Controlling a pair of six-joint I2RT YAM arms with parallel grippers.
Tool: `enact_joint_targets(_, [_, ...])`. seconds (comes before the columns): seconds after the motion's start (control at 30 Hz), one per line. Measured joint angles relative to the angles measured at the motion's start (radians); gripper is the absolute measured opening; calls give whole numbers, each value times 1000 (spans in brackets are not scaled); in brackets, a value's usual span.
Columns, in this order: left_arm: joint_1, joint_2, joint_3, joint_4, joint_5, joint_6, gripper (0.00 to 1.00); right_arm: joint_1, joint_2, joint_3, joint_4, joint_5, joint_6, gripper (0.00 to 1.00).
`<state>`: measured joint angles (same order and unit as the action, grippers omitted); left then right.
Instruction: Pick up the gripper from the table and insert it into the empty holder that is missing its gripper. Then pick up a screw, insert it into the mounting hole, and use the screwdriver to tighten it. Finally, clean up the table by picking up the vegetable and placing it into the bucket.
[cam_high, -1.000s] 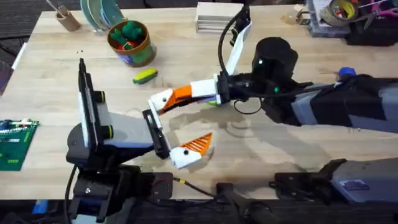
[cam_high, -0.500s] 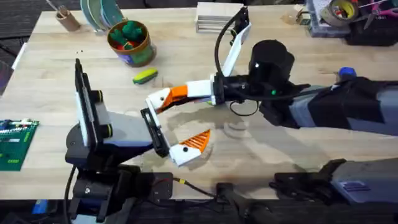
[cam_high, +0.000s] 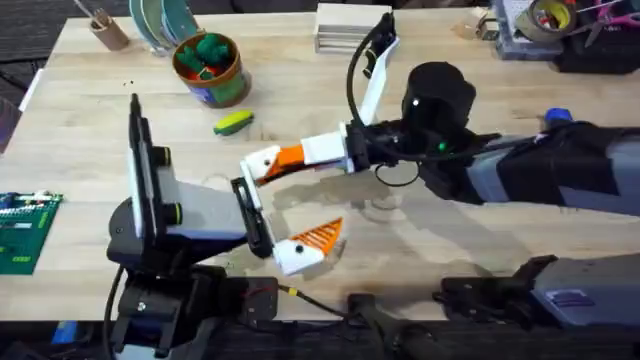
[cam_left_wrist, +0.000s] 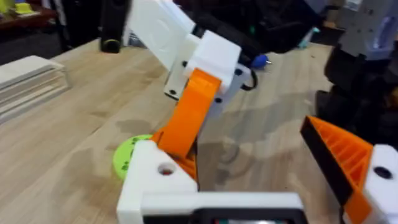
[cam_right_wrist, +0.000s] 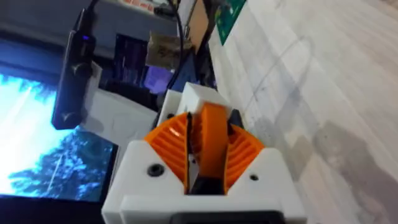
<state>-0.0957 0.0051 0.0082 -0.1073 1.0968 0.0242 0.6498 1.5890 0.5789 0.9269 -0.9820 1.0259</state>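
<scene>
From my overhead feed the right gripper (cam_high: 268, 163) is reaching in from the right across the middle of the table, clamped on the gripper (cam_high: 290, 154), that little orange ribbed wedge, and its tip is right up against the holder (cam_high: 262, 161), the white jaw of the left gripper (cam_high: 285, 215) that has no pad. The left gripper's fingers are spread wide, one orange-padded jaw low near the table edge and the bare holder up by the wedge. The vegetable (cam_high: 233, 122) lies on the wood just beside the bucket (cam_high: 209, 67), which has green and red toys in it, and a bit of blue that I take for the screwdriver (cam_high: 557, 117) peeks out behind the right arm, though I can't be sure. On the left wrist cam the orange gripper (cam_left_wrist: 189, 114) slants down onto the white holder (cam_left_wrist: 154, 176), touching it, with the right arm's white finger block on top of it, the green disc (cam_left_wrist: 127, 156) flat on the table behind and the other orange pad (cam_left_wrist: 339, 155) well apart. On the right wrist cam the orange pads (cam_right_wrist: 168, 145) are closed tight on the wedge (cam_right_wrist: 211, 140), which stands upright between them
</scene>
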Motion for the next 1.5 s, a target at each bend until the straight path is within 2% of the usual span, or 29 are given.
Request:
enact_joint_targets(0.2, [-20,0,0,-4,73,11,993,-46,4,0,1,-157,7,305])
enact_joint_targets(0.27, [-25,0,0,-5,92,14,993,-63,3,0,2,-202,12,351])
enact_joint_targets(0.5, [-31,0,-1,-18,120,12,992,-117,3,1,10,-265,13,623])
enact_joint_targets(0.67, [-31,0,-2,-20,141,5,993,-183,3,10,-47,-212,-35,922])
enact_joint_targets(0.87, [-31,0,-2,-20,142,2,993,-242,3,10,-121,-125,-121,942])
enact_joint_targets(1.27, [-31,0,-2,-20,142,2,993,-316,-14,10,-141,56,-363,954])
enact_joint_targets(1.37, [-31,0,-2,-20,142,2,992,-332,-69,11,-227,107,-429,955])
enact_joint_targets(1.5, [-31,0,-2,-20,142,2,992,-344,-167,13,-440,202,-550,957])
